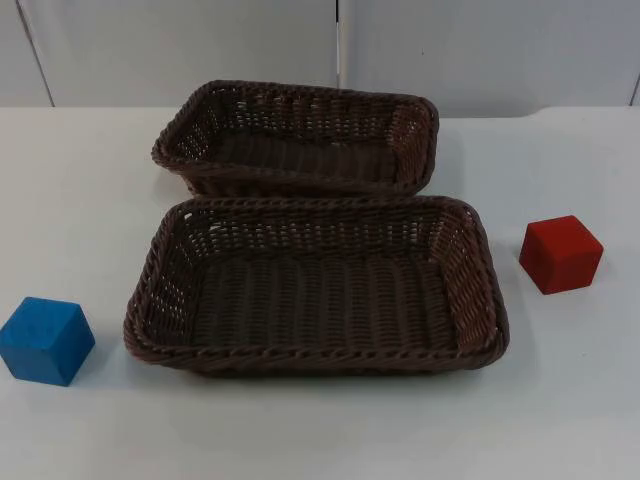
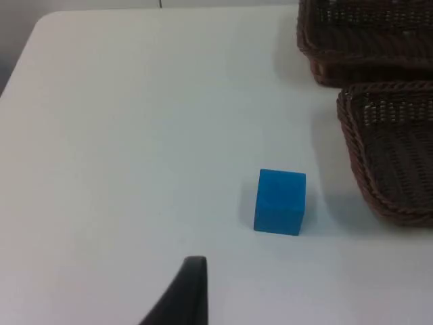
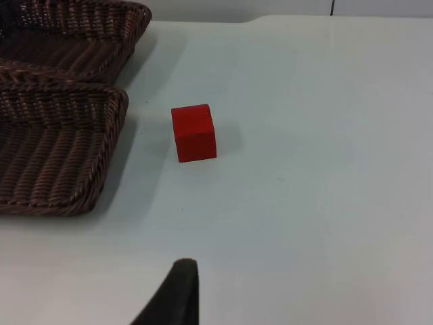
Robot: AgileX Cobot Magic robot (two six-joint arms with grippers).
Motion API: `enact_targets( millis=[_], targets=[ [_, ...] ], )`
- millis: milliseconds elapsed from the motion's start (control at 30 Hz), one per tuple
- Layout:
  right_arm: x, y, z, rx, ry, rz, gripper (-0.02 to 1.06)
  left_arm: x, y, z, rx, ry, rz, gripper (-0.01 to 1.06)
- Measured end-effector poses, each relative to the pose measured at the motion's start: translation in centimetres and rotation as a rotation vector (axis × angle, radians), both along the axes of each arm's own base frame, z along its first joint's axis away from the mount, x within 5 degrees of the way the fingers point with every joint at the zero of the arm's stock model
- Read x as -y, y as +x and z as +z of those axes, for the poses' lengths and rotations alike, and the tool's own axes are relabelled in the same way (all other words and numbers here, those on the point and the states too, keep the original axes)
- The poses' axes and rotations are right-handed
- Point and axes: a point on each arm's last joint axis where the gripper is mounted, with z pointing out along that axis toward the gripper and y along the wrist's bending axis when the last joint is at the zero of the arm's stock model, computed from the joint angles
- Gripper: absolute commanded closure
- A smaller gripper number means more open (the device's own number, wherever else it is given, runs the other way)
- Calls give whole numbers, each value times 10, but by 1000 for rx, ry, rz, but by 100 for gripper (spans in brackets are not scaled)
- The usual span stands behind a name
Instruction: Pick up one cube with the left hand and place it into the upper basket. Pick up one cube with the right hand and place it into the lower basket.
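A blue cube (image 1: 46, 340) (image 2: 279, 202) rests on the white table, left of the lower basket (image 1: 320, 360) (image 2: 362, 159). On the other side, a red cube (image 1: 561, 254) (image 3: 194, 133) sits right of that basket (image 3: 74, 101). The upper basket (image 1: 300, 92) (image 2: 352, 64) (image 3: 101, 10) stands just behind the lower one. Both brown wicker baskets hold nothing. My left gripper (image 2: 183, 298) hovers above the table short of the blue cube, apart from it. My right gripper (image 3: 177, 294) hangs likewise short of the red cube, with bare table between them.
The grey partition wall (image 1: 200, 50) closes off the table behind the baskets. The two baskets nearly touch along their long sides. Bare white table (image 1: 320, 430) runs along the front and around both cubes.
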Motion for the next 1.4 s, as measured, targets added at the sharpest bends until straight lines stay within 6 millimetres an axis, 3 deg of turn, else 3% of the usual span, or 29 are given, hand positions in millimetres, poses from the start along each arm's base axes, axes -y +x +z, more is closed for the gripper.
enact_targets(
  millis=[733, 1100, 1400],
  targets=[
    [0, 0, 0, 0, 0, 0, -1, 8, 44, 15, -21, -114, -69, 0],
    [0, 0, 0, 0, 2, 1, -1, 7, 71, 52, 4, -70, -93, 0],
    [0, 0, 0, 0, 2, 1, -1, 5, 99, 68, -40, -49, -108, 0]
  ],
)
